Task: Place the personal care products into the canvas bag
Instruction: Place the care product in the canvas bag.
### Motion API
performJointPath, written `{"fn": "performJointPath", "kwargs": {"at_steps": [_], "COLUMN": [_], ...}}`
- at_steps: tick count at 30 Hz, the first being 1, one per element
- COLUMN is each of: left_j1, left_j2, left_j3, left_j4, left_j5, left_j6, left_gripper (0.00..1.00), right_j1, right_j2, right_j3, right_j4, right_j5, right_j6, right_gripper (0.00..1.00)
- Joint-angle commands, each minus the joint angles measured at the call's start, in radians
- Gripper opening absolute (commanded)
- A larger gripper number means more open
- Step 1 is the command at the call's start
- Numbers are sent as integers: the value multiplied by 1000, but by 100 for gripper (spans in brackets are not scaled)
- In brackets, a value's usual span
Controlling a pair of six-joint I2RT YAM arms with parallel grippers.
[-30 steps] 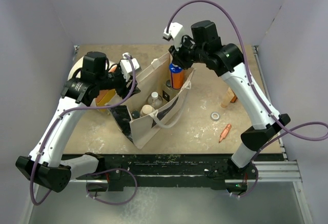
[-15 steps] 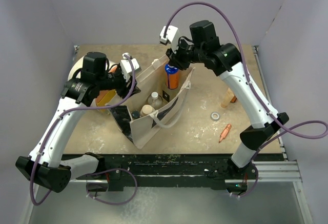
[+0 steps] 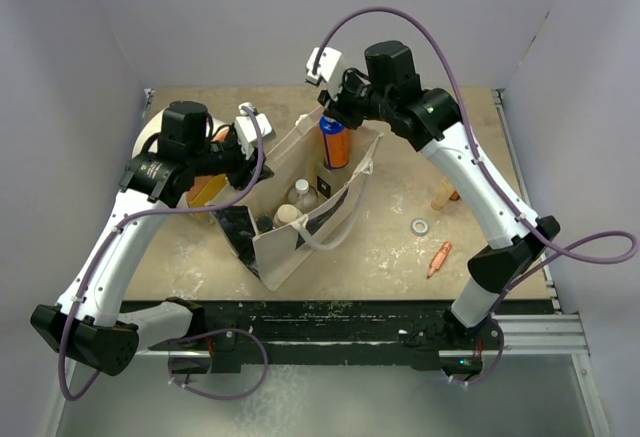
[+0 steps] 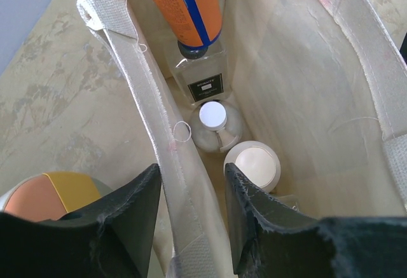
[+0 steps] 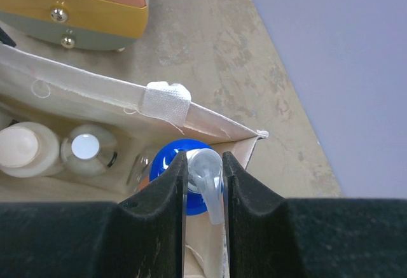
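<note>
The cream canvas bag (image 3: 305,219) stands open in the middle of the table. My left gripper (image 3: 246,155) is closing on its left rim, whose wall (image 4: 159,119) runs between my fingers (image 4: 137,201). My right gripper (image 3: 338,117) is shut on the clear pump (image 5: 205,171) of an orange bottle with a blue top (image 3: 335,143), held upright inside the bag's far end (image 4: 187,4). A clear square bottle with a black label (image 4: 205,82), a clear round bottle with a white cap (image 4: 213,123) and a white round-topped bottle (image 4: 254,165) stand in the bag.
The big white drum with orange and gold end (image 3: 150,143) lies left of the bag, beside my left gripper (image 4: 44,196). A beige bottle (image 3: 445,193), a small tape roll (image 3: 420,226) and an orange tube (image 3: 438,257) lie on the table at the right.
My right gripper has carried the orange bottle a little to the left, further over the bag's far end. My left arm and the bag have not moved.
</note>
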Motion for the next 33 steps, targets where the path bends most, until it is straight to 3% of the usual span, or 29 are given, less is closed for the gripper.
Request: {"fn": "performJointPath", "kwargs": {"at_steps": [1,9,33], "left_j1": [5,5,5], "left_j2": [-17,-10,1], "left_j3": [-1,3,24], "left_j4": [37,39,29], "left_j5": [34,34,33], "left_j6": [-15,-15,-1], "left_gripper": [47,45,45], "right_j1": [-6,-5,-1], "right_j2": [-41,-79,-108], "right_j3": [-35,-63,79], "right_j4": [41,15,15], "right_j5": [96,87,242], "right_j6": [-71,-96,-121], "right_gripper": [0,0,0]}}
